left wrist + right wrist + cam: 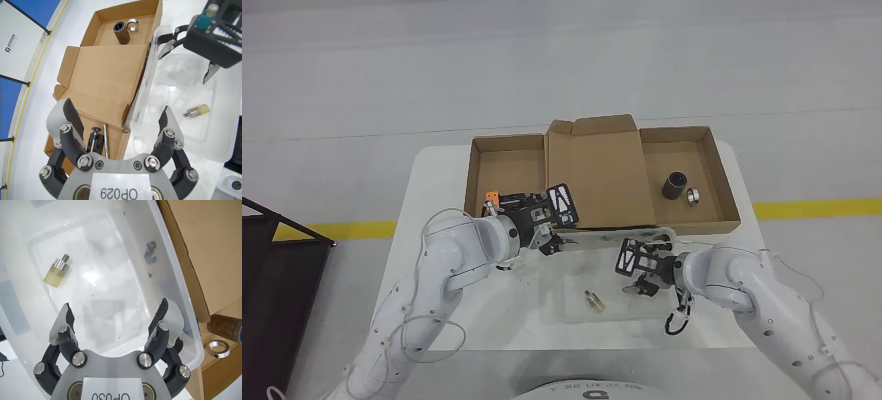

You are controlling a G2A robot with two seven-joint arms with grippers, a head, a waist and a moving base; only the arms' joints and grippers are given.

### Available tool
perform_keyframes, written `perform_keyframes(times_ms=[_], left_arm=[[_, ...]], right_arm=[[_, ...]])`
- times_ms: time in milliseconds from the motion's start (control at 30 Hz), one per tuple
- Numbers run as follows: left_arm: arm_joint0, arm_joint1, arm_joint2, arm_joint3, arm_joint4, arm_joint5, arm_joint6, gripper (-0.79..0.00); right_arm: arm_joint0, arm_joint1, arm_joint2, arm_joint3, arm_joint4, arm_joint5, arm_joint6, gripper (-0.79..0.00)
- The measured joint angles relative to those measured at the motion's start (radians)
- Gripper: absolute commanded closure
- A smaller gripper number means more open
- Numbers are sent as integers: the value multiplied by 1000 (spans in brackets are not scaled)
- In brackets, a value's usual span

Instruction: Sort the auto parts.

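Observation:
A clear plastic bin [564, 312] sits in front of a three-part cardboard box [597, 180]. In the bin lies a small stud with a cream cap and a threaded metal end [593, 300] [196, 111] [55, 272]. My left gripper [547, 241] [117, 115] hangs open and empty over the bin's edge beside the box's left compartment. My right gripper [641, 283] [115, 310] [184, 66] is open and empty above the bin's other end. A dark cylinder [674, 184] [121, 34] [225, 325] and a silver ring [693, 196] [133, 24] [218, 348] lie in the right compartment.
The left compartment holds a black clamp piece [94, 140], a thin metal rod [106, 140] and an orange part [492, 195]. The box's folded middle flap [105, 75] lies flat between the compartments. A black cart [262, 290] stands left of the table.

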Motion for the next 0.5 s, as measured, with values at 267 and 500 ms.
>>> perform_keyframes(times_ms=[267,500], left_arm=[[0,0,0,0,0,0,0,-785],[0,0,0,0,0,0,0,-785]], right_arm=[[49,-2,14,52,114,2,33,-767],[7,1,-19,-19,40,0,40,-763]])
